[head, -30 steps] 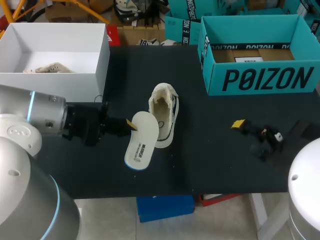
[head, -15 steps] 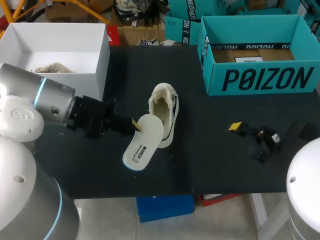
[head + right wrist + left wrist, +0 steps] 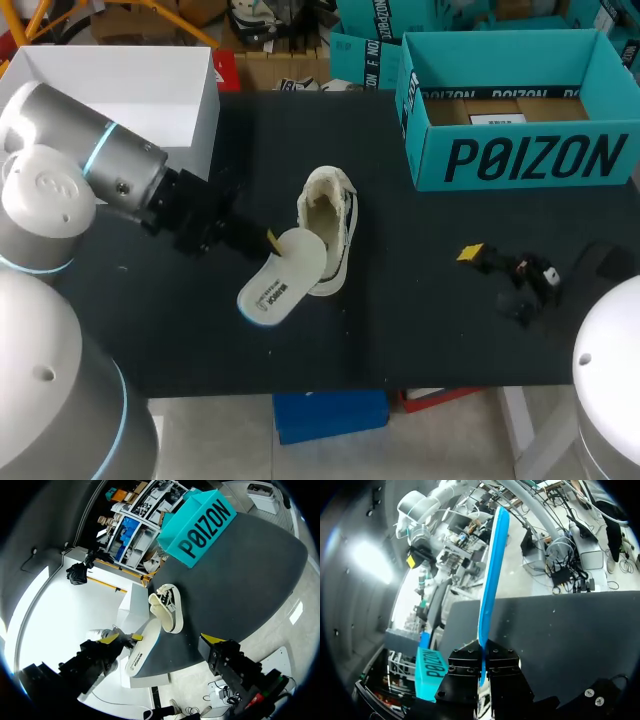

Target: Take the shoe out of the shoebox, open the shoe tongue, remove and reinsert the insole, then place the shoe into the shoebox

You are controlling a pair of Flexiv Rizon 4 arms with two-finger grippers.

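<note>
Gripping the insole [image 3: 276,283] at the end nearest the shoe [image 3: 332,228], our left gripper [image 3: 268,240] is clamped on it from both sides. From the left wrist the insole [image 3: 493,575] shows edge-on, blue, rising straight out from between the black fingers [image 3: 465,667]. Seen from above, its printed white face is up and its free end slants toward the table's near edge. The held end lies just beside the shoe's flank; we cannot tell if they touch. The shoe sits upright on the black table [image 3: 420,330], outside and well apart from the teal shoebox [image 3: 520,160] at the far right. A white box [image 3: 196,110] stands at the far left. Our right gripper [image 3: 478,252] hangs low over the table well right of the shoe; it is open.
</note>
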